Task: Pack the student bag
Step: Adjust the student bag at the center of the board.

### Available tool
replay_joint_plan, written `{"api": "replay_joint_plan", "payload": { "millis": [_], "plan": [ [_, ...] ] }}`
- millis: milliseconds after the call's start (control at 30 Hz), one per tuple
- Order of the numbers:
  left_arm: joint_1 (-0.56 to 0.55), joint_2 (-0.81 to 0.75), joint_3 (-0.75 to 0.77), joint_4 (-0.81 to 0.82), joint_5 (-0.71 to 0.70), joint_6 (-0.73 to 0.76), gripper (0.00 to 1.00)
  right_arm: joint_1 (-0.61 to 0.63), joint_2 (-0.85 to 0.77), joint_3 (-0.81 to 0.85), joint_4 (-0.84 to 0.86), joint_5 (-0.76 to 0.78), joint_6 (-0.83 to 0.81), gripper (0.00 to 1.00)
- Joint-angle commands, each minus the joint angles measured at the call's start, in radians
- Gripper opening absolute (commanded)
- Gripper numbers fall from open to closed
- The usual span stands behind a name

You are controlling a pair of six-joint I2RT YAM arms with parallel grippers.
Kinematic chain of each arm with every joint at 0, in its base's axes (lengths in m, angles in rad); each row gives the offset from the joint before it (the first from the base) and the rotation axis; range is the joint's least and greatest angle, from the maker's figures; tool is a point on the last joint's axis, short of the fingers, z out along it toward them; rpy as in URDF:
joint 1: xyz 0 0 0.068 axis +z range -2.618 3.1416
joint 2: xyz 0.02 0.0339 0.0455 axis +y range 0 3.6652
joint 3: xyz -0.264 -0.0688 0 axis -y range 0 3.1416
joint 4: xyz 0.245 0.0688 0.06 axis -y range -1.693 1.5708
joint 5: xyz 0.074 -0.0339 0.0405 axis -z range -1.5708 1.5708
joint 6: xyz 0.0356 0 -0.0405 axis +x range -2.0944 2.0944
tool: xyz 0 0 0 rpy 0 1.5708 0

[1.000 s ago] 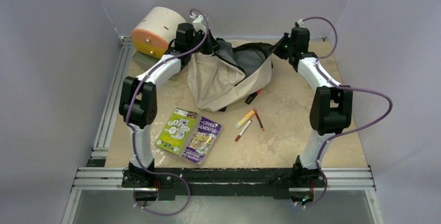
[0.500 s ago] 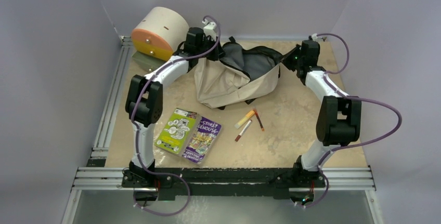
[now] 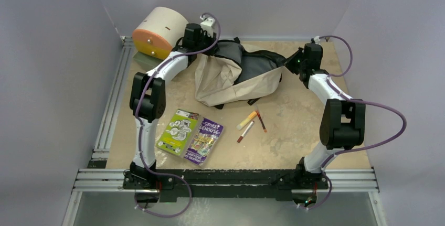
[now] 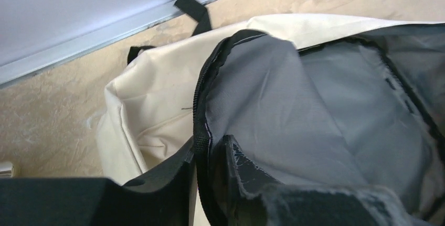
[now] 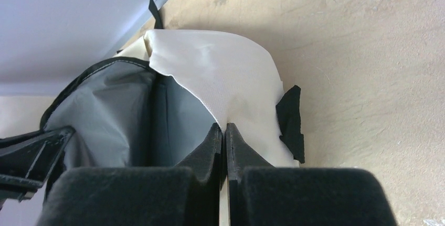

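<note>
The left gripper (image 4: 209, 144) has its two black fingers a little way apart, and the black zipper edge of the student bag (image 4: 152, 105) runs through the gap, which is wider than the edge itself, so the hold looks loose rather than pinched. The right gripper (image 5: 223, 127) is closed tight on a fold of the bag's cream fabric at the opposite end of the opening, with the fabric coming down right between its fingertips. On the top view the nearest things on the table (image 3: 294, 131) are two books lying flat side by side and touching, a green book (image 3: 178, 131) on the left and a purple book (image 3: 204, 140) on the right. Just beyond them and to the right lie three pens close together: a yellow marker with an orange end (image 3: 247, 120), a white marker with a red cap (image 3: 245, 131) and a thin dark red pen (image 3: 261, 121). Farther back sits the student bag (image 3: 231, 79), slumped on the tabletop between the two arms, its mouth stretched wide so that the dark grey lining shows along the top, and its cream front hanging toward the books. The left gripper (image 3: 215, 45) is at the bag's far left corner, the right gripper (image 3: 287, 61) at its right end. In the far left corner, behind the left arm, a cream-and-orange cylindrical drawer unit (image 3: 157, 32) lies on its side, apart from the bag.
</note>
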Motion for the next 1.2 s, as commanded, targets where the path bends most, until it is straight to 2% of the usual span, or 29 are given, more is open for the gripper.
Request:
{"api": "replay_joint_plan", "payload": {
  "millis": [0, 200, 300, 400, 667, 900, 1033, 1167],
  "plan": [
    [0.001, 0.055, 0.064, -0.021, -0.121, 0.080, 0.24, -0.005, -0.057, -0.010, 0.054, -0.014, -0.031, 0.00],
    [0.001, 0.047, 0.049, -0.024, -0.326, 0.124, 0.46, -0.005, -0.063, -0.008, 0.050, -0.024, -0.046, 0.00],
    [0.001, 0.013, 0.040, -0.031, -0.330, 0.109, 0.57, -0.005, -0.061, -0.003, 0.046, -0.031, -0.063, 0.00],
    [-0.001, -0.044, 0.053, -0.064, -0.257, 0.059, 0.67, -0.005, -0.060, -0.001, 0.048, -0.037, -0.071, 0.00],
    [-0.002, -0.252, 0.054, -0.071, -0.181, -0.061, 0.72, -0.005, -0.053, 0.004, 0.054, -0.050, -0.081, 0.00],
    [-0.038, -0.356, 0.002, -0.063, -0.127, -0.104, 0.74, -0.005, -0.035, 0.023, 0.060, -0.051, -0.101, 0.00],
    [-0.124, -0.381, -0.041, -0.078, -0.184, -0.114, 0.76, -0.005, -0.030, 0.022, 0.061, -0.056, -0.105, 0.02],
    [-0.221, -0.387, -0.094, -0.114, -0.339, -0.196, 0.76, -0.005, -0.028, 0.019, 0.062, -0.057, -0.107, 0.06]
  ]
}}
